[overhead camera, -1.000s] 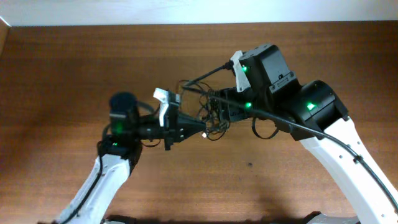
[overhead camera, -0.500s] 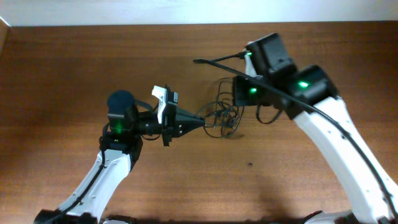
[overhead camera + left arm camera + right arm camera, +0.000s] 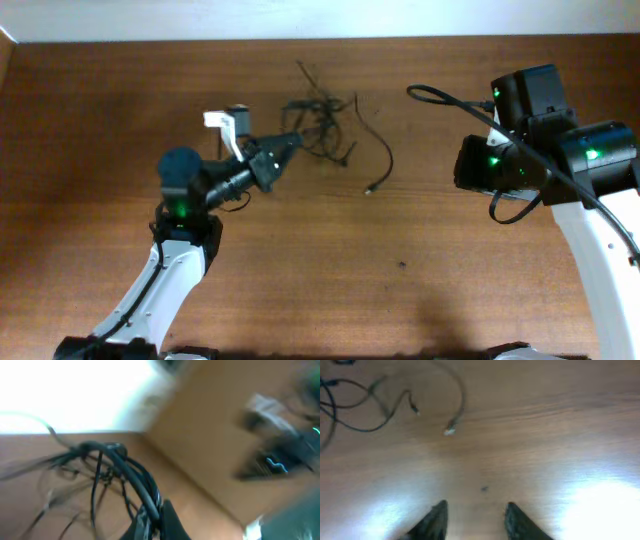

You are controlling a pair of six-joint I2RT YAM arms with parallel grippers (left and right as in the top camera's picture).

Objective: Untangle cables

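The left arm (image 3: 165,285) has a white lower link and rounded black joint housings, one lit by a green light (image 3: 183,207); a white bracket (image 3: 226,126) sits by its tapered black wrist; the right arm (image 3: 600,250) is white below, with boxy black housings, green lights and a thick black cable (image 3: 437,94); the right gripper (image 3: 476,507) has dark, rounded fingers (image 3: 437,517).

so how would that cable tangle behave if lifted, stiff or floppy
Probably floppy: the cables lie in loose, thin loops. Likely light, and apt to drag as one clump since the strands cross. The free plug end would probably trail behind.
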